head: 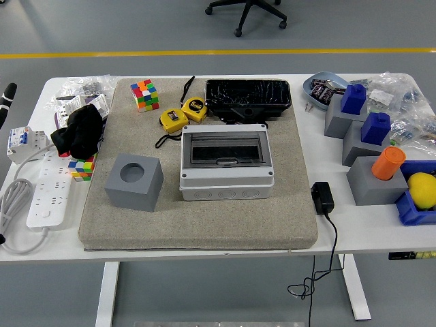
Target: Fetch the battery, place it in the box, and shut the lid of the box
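Head view: the white table [204, 246] carries a beige mat [204, 221], and at the mat's middle sits the grey box [225, 178] with its smoky lid [225, 148] lying flat and shut. I can pick out no battery for certain. An orange cylinder [388, 163] standing in a grey block [364, 185] at the right might be one, and the tinted lid hides whatever is inside the box. So the scene fits either a closed box waiting to be filled or one already loaded and closed, and the pictures do not settle which. Only a black tip of the left hand [6, 96] shows at the left edge, clear of everything; whether it is released or clenched cannot be told. The right hand is out of sight. The mat looks coarse and grippy and the table around it is cluttered. Beyond lies grey floor [102, 27] with a yellow line [136, 54] and a chair base [248, 12].
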Robot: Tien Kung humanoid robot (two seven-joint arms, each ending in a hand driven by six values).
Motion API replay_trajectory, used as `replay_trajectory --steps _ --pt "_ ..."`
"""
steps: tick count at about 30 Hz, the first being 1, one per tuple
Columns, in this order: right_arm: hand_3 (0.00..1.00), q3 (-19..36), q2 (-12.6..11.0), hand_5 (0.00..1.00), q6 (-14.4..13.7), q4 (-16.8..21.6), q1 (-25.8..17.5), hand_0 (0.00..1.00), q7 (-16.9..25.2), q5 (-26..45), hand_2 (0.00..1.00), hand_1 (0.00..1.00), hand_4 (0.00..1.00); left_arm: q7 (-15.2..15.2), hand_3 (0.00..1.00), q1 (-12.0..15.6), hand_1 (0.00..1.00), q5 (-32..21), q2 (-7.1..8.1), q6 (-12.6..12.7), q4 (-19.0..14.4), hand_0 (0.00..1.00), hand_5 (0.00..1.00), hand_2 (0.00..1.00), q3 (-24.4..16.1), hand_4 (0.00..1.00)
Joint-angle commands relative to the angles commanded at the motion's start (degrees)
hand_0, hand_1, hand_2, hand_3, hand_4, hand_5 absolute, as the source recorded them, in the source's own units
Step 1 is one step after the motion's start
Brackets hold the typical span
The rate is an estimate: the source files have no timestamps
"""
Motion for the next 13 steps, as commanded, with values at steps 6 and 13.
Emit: replay_trajectory --steps 6,13 --pt "0.808 0.29 0.07 0.998 0.04 -0.04 -0.04 0.825 -0.01 -0.18 0.776 0.809 0.998 -0.02 0.954 -0.08 0.989 0.00 0.00 0.05 -0.01 0.998 0.998 0.963 0.03 0.998" --pt "0.808 0.25 0.10 0.998 -0.05 0.03 0.05 0.826 0.08 -0.04 0.776 0.809 0.998 0.06 0.955 0.00 0.990 0.07 -0.03 0.05 -0.01 0.998 0.998 0.962 0.06 0.998"
